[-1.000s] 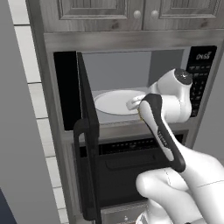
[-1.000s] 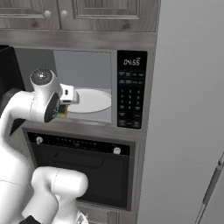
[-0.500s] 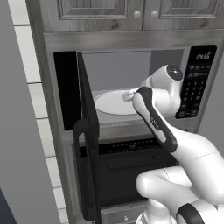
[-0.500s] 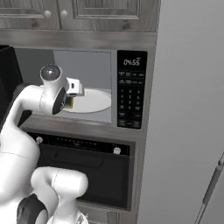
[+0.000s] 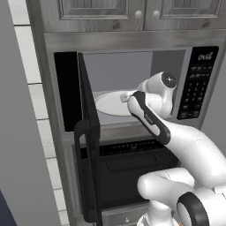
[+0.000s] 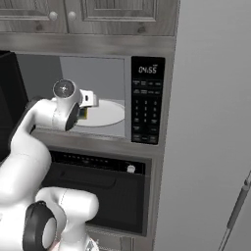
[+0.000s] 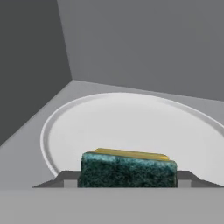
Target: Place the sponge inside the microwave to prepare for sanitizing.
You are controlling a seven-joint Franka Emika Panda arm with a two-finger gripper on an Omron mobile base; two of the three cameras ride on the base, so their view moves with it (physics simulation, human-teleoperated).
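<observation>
**Sponge held at the mouth of the open microwave**

In the hand view, the small rectangular sponge (image 7: 128,169) with its yellow body and dark green scrub layer sits low in the centre of the frame, clamped between the two grey fingertips (image 7: 65,178) of the two-finger gripper (image 7: 128,180). The green layer faces the camera, with a thin yellow strip showing along its top edge. The jaws are closed on the sponge, one tip at each end of the block.

Beyond the sponge, the round white turntable (image 7: 131,127) spreads across the middle of the hand view, lying on the grey cavity floor, with the grey back wall filling the upper part and a darker side wall at the upper left. The sponge is at the near rim of the turntable; whether it touches the plate cannot be told.

In the left base view, the large built-in microwave (image 5: 201,81) with a black keypad panel occupies the upper centre. Its black dark-windowed door (image 5: 88,132) stands swung open, edge-on, left of centre. The white arm rises from the lower right and its wrist reaches into the cavity opening, over the front part of the turntable (image 5: 108,103).

In the right base view, the wrist sits at the left centre of the frame, in front of the cavity, and a sliver of the sponge (image 6: 83,113) shows just beside it.

Below the microwave, a black oven (image 6: 98,191) with a knob fills the lower middle.
</observation>
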